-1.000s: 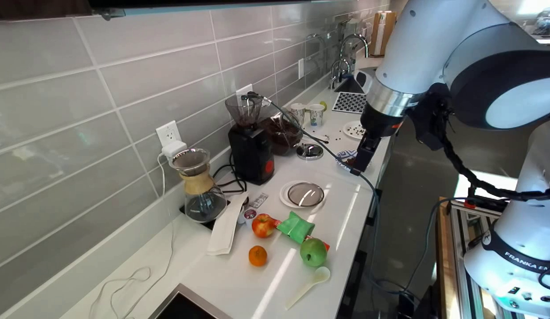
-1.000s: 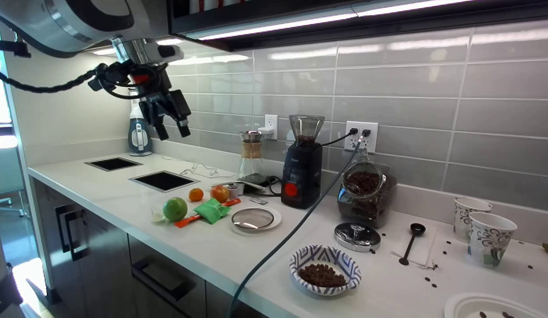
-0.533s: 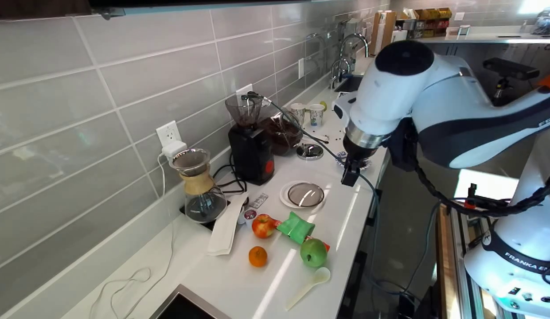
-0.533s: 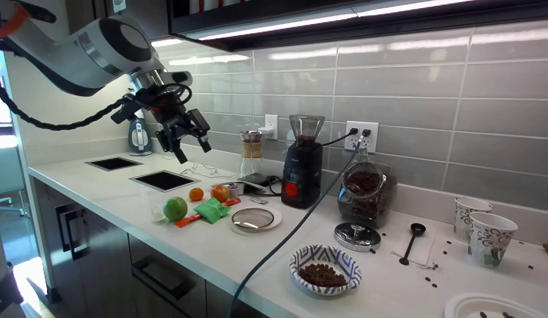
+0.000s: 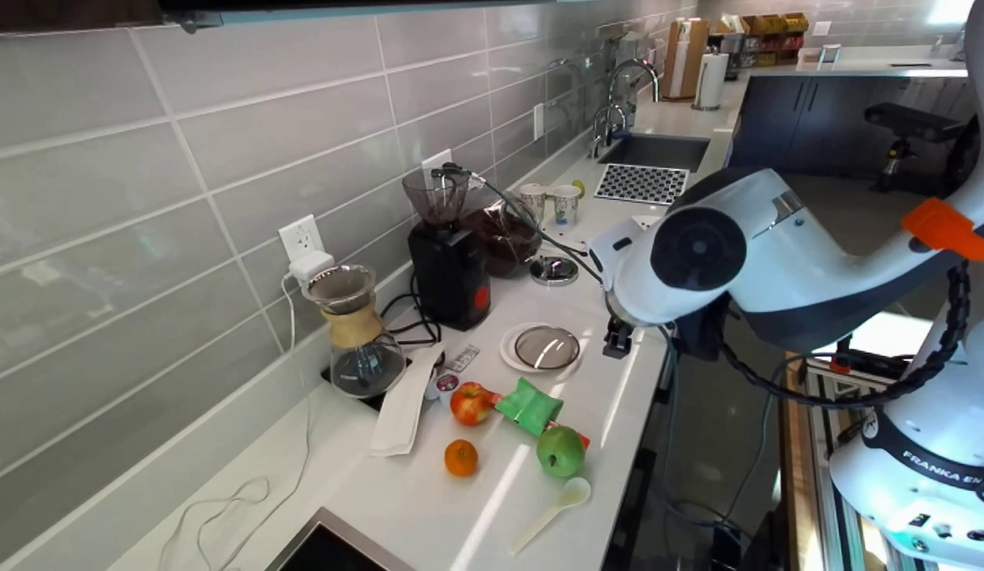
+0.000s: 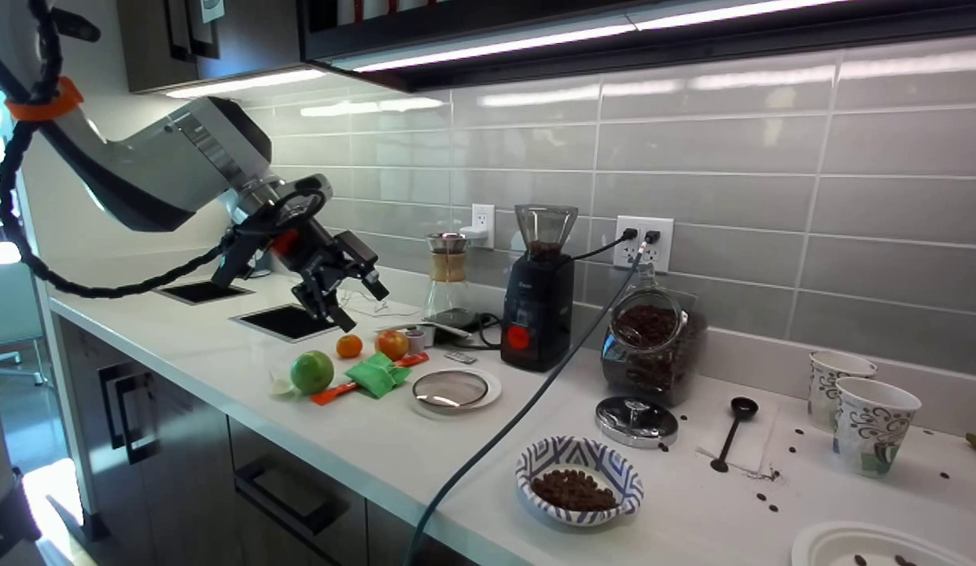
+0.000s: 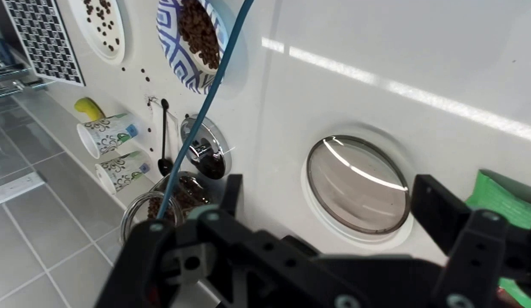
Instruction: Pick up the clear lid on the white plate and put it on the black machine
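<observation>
Likely pick-up, pre-grasp; gripper (image 7: 330,193) wide, empty; lid (image 7: 358,185) on plate (image 7: 373,242), right-centre of wrist view; next, presumably, lower and grip it.

Wht ctr (image 5: 365,492), misc. contents:
- Grn fruit (image 5: 561,452), 1 ea., just beside pale spoon (image 5: 559,507).
- Red-yel. apple (image 5: 471,404), 1 ea.; orange (image 5: 461,458), 1 ea., nr. it.
- Grn pkt. (image 5: 531,407), 1 ea., betw. grn fruit & apple; red strip (image 6: 335,393) shows either side.
- Glass carafe (image 5: 355,330) w/ wood collar, upright, nr. wall.
- Clear jar (image 6: 654,369), dk. contents; chrome lid (image 6: 636,421) just beside.
- Patt. bowl (image 6: 580,452), blue/wht, brn. beans (image 6: 574,489) in.
- Blk scoop (image 6: 743,408), nr. ppr. cups (image 6: 874,428), 2 ea., upright.
- Checkered board (image 5: 641,184), by sink (image 5: 654,149).
</observation>
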Controlling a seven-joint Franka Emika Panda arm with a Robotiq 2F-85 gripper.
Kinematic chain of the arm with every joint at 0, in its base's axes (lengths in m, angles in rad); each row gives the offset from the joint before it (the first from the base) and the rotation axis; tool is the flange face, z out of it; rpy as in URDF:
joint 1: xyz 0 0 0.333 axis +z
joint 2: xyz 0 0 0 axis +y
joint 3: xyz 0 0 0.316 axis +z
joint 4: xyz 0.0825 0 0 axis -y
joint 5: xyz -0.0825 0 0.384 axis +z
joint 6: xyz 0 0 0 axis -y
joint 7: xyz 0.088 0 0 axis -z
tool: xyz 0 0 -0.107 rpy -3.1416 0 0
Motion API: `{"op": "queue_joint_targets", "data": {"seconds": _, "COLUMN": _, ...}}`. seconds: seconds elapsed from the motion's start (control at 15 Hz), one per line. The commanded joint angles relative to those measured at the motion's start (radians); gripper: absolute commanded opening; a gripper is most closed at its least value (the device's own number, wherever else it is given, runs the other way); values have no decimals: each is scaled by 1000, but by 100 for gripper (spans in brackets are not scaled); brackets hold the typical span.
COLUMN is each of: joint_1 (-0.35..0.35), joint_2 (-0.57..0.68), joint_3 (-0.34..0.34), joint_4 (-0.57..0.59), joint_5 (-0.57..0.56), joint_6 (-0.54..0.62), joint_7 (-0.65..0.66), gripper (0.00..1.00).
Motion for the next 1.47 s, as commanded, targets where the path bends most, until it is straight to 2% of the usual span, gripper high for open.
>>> {"op": "queue_joint_targets", "data": {"seconds": 0.0, "joint_1": -124, "joint_2": 66, "joint_3": 172, "joint_4": 0, "joint_5": -183, "joint_6": -36, "joint_7": 271, "gripper": 100}}
{"op": "queue_joint_targets", "data": {"seconds": 0.07, "joint_1": -119, "joint_2": 147, "joint_3": 160, "joint_4": -1, "joint_5": -208, "joint_6": -25, "joint_7": 326, "gripper": 100}}
{"op": "queue_joint_targets", "data": {"seconds": 0.13, "joint_1": 52, "joint_2": 90, "joint_3": -13, "joint_4": 4, "joint_5": -187, "joint_6": -62, "joint_7": 238, "gripper": 100}}
{"op": "queue_joint_targets", "data": {"seconds": 0.2, "joint_1": 72, "joint_2": 110, "joint_3": -32, "joint_4": 2, "joint_5": -202, "joint_6": -66, "joint_7": 261, "gripper": 100}}
{"op": "queue_joint_targets", "data": {"seconds": 0.33, "joint_1": 145, "joint_2": 116, "joint_3": -111, "joint_4": 11, "joint_5": -202, "joint_6": -82, "joint_7": 253, "gripper": 100}}
{"op": "queue_joint_targets", "data": {"seconds": 0.6, "joint_1": 169, "joint_2": 114, "joint_3": -134, "joint_4": 14, "joint_5": -202, "joint_6": -82, "joint_7": 251, "gripper": 100}}
{"op": "queue_joint_targets", "data": {"seconds": 0.73, "joint_1": 215, "joint_2": 181, "joint_3": -144, "joint_4": 36, "joint_5": -284, "joint_6": -186, "joint_7": 290, "gripper": 100}}
{"op": "queue_joint_targets", "data": {"seconds": 1.0, "joint_1": 345, "joint_2": 275, "joint_3": -251, "joint_4": 55, "joint_5": -398, "joint_6": -294, "joint_7": 298, "gripper": 100}}
{"op": "queue_joint_targets", "data": {"seconds": 1.4, "joint_1": 431, "joint_2": 431, "joint_3": -361, "joint_4": 91, "joint_5": -615, "joint_6": -306, "joint_7": 398, "gripper": 100}}
